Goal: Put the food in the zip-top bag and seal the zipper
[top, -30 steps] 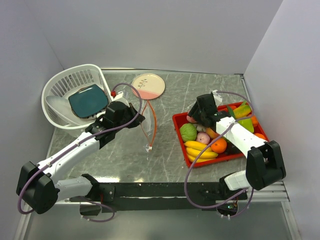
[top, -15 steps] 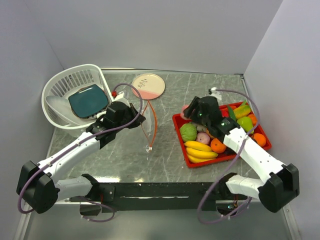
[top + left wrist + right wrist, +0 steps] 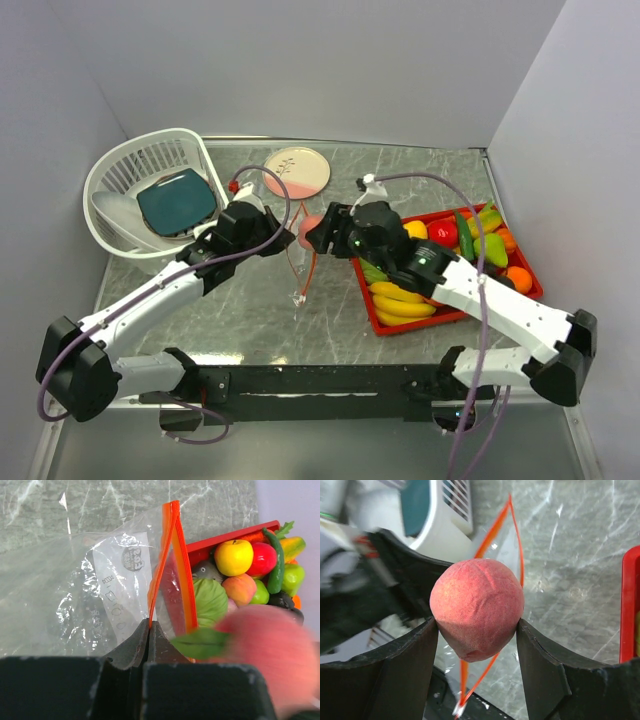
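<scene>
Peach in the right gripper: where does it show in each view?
Top external: peach at picture centre, between the two arms' grippers.
Left wrist: peach blurred, lower right.
Right wrist: peach sharp, dead centre.
Shared landmark: the orange-red zipper, just below the peach in top external, centre in left wrist, behind the peach in right wrist.

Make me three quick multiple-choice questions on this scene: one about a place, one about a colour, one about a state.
1. Where is the peach? A in the basket; B between the right end effector's fingers; C on the plate.
2. The zipper's colour? A orange-red; B blue; C green.
3. The zip-top bag's mouth is: A zipped shut; B under the tray; C held open.
Answers: B, the fingers clasp it; A, its strip shows orange-red; C, the left end effector pinches one edge and the strip's sides stand apart.
</scene>
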Robot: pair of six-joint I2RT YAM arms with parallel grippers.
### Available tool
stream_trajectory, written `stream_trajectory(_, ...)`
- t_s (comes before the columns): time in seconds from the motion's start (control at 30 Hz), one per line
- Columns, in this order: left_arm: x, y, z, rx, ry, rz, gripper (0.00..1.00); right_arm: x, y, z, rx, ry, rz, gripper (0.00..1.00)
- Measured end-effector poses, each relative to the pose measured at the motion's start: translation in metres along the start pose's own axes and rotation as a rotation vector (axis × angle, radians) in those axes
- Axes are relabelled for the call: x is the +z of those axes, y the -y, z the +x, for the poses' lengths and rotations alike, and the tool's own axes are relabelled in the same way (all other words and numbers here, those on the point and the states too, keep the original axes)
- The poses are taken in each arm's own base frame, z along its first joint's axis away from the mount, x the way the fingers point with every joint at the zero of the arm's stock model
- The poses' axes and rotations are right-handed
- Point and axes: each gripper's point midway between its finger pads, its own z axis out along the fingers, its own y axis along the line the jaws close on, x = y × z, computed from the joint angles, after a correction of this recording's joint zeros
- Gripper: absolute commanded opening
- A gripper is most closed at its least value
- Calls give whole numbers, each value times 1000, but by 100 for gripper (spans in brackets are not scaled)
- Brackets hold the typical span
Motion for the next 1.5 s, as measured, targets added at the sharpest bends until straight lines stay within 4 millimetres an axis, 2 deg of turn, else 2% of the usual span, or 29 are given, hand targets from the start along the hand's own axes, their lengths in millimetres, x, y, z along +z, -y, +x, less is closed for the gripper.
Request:
stream_trajectory(0.13,-2,7,-4,3,7,13,1,24,13,24,-22,-67,58,27)
stream_trajectory(0.23,-6,12,-5,5,13,23,1,34,22,34,-35,-96,98,43)
stream_trajectory(0.27,-8,12,-5,5,15,23,1,35,25,37,-38,-102,109,58)
stream_trajectory(0.33,-10,14,-4,6,14,27,1,37,28,40,-44,-114,124,71)
stream_trajectory(0.37,-11,16,-4,9,14,30,1,37,30,42,-49,-119,130,82)
stream_trajectory(0.47,-12,22,-2,14,9,44,1,38,32,44,-59,-128,139,94)
stream_trajectory(0.57,-12,25,0,13,5,49,1,36,32,42,-69,-122,137,97)
stream_trajectory(0.8,-13,24,-3,3,15,34,1,22,34,27,-76,-76,143,95)
stream_trajectory(0.9,-14,27,-7,1,25,37,1,11,35,13,-63,-38,141,88)
stream_trajectory(1.0,-15,28,-9,2,29,39,1,5,42,3,-43,-8,135,76)
stream_trajectory(1.03,-15,29,-10,2,30,39,1,5,44,2,-39,-7,134,69)
stream_trajectory(1.2,-15,30,-11,2,33,42,1,24,45,17,-33,-63,122,63)
stream_trajectory(1.3,-16,27,-11,6,31,27,1,44,49,36,-42,-127,128,46)
stream_trajectory(1.33,-17,26,-11,10,32,18,1,49,53,42,-48,-144,140,30)
stream_trajectory(1.37,-18,23,-12,17,30,1,1,56,58,48,-56,-163,166,25)
stream_trajectory(1.43,-24,18,-15,31,40,-30,1,66,70,57,-75,-196,218,21)
stream_trajectory(1.5,-33,14,-21,46,60,-60,1,73,85,57,-77,-204,269,23)
